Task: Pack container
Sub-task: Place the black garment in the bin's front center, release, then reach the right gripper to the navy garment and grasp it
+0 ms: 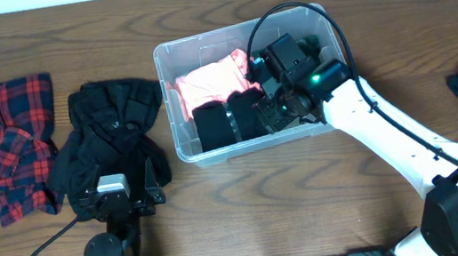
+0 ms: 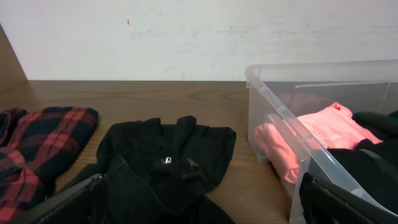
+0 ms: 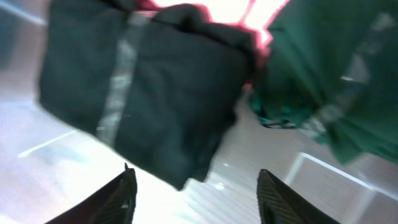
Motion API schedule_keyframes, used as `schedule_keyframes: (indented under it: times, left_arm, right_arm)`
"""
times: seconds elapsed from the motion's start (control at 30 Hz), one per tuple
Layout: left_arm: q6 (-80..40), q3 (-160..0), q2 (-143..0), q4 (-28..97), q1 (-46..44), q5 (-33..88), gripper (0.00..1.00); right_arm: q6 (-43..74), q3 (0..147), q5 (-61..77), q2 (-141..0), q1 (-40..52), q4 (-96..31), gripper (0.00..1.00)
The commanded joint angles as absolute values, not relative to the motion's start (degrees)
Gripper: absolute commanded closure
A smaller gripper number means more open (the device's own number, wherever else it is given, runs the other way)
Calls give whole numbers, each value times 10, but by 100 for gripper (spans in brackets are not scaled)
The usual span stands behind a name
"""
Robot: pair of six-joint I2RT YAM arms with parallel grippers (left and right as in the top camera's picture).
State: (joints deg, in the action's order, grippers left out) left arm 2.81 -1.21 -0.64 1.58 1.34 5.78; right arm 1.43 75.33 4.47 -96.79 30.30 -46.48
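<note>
Overhead, the clear, round-cornered plastic container [image 1: 199,39] sits near centre, the right gripper [image 1: 274,116] inside. Left wrist — left gripper [image 2: 202,180] spread wide, empty, crumpled black garment [image 2: 168,162] beyond; container at three o'clock. Right wrist — fingers parted, empty; folded dark cloth [image 3: 143,87] at twelve.

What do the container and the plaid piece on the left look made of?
Container: clear, glossy hard plastic; the pink garment shows through its wall. Plaid piece: soft, matte woven cloth, possibly flannel; it lies crumpled in loose folds.
</note>
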Motion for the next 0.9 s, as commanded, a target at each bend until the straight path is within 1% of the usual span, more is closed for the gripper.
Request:
schedule_keyframes:
  times: [0.0, 0.07, 0.13, 0.17, 0.27, 0.43, 0.5, 0.53, 0.7, 0.87]
  left_arm:
    - [27, -2, -6, 35, 15, 67, 2]
    - [27, -2, -6, 36, 15, 67, 2]
    - [27, -2, -6, 35, 15, 67, 2]
    - [27, -2, -6, 36, 15, 67, 2]
    - [27, -2, -6, 35, 15, 67, 2]
    - [27, -2, -6, 36, 15, 67, 2]
    - [27, -2, -6, 36, 15, 67, 2]
    - [27, -2, -6, 35, 15, 67, 2]
    - [27, -2, -6, 36, 15, 67, 2]
    - [27, -2, -6, 35, 15, 67, 2]
  right_arm:
    - [43, 764, -24, -974, 305, -465, 46]
    - [70, 767, -41, -968, 297, -467, 45]
    - [100, 772, -47, -953, 279, -475, 40]
    - [113, 776, -45, -940, 263, -483, 38]
    - [123, 782, -45, -894, 208, -514, 35]
    - [134, 782, -45, -819, 67, -569, 28]
    - [159, 782, -45, -806, 6, -590, 26]
    - [180, 781, -45, -802, -39, -603, 25]
    - [245, 771, -38, -808, -204, -612, 20]
    - [250, 766, -18, -839, -342, -588, 18]
